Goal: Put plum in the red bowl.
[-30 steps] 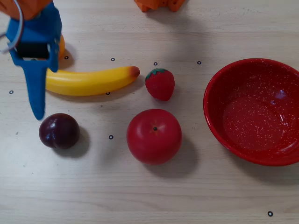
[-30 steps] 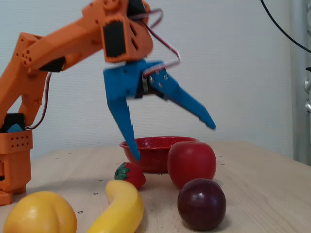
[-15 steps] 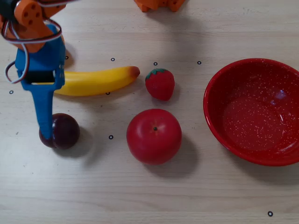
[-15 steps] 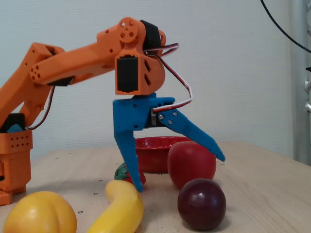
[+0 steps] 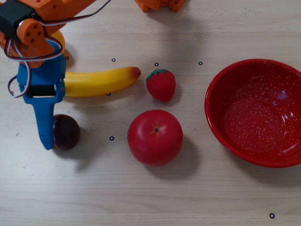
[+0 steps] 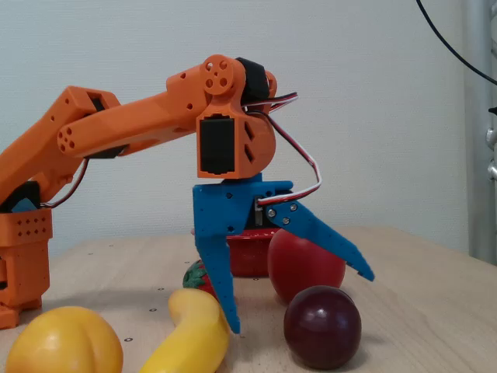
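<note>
The plum (image 5: 67, 132) is small, dark maroon and glossy, and lies on the wooden table at the left of the overhead view. In the fixed view the plum (image 6: 322, 326) is at the front. My blue gripper (image 5: 46, 123) is open and empty above it. In the fixed view my gripper (image 6: 301, 303) has one finger pointing down between the banana and the plum, and the other raised over the plum. Nothing shows them touching the plum. The red bowl (image 5: 244, 146), speckled white and empty, stands at the right edge and shows behind the gripper in the fixed view (image 6: 247, 256).
A red apple (image 5: 155, 137) lies between the plum and the bowl. A strawberry (image 5: 161, 84) and a banana (image 5: 99, 81) lie behind it. A yellow fruit (image 6: 62, 342) sits partly hidden by the arm's wrist in the overhead view.
</note>
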`<state>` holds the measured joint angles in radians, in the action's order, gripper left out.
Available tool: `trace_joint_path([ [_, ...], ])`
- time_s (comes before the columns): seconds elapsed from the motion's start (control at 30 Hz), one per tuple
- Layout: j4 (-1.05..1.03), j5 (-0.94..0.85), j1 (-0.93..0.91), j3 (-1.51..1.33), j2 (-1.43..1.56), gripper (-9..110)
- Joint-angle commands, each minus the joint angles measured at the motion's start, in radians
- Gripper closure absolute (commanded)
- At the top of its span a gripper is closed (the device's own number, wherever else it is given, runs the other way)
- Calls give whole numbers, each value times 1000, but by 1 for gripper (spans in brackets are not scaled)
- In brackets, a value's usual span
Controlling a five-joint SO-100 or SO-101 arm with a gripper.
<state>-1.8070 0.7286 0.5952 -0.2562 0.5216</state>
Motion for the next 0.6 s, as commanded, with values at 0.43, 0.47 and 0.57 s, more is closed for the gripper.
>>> trace_joint_path([
  [0.43, -91, -48, -57, 181, -32, 46],
  [0.47, -91, -48, -54, 183, -32, 46],
  [0.57, -91, -49, -49, 186, -29, 45],
])
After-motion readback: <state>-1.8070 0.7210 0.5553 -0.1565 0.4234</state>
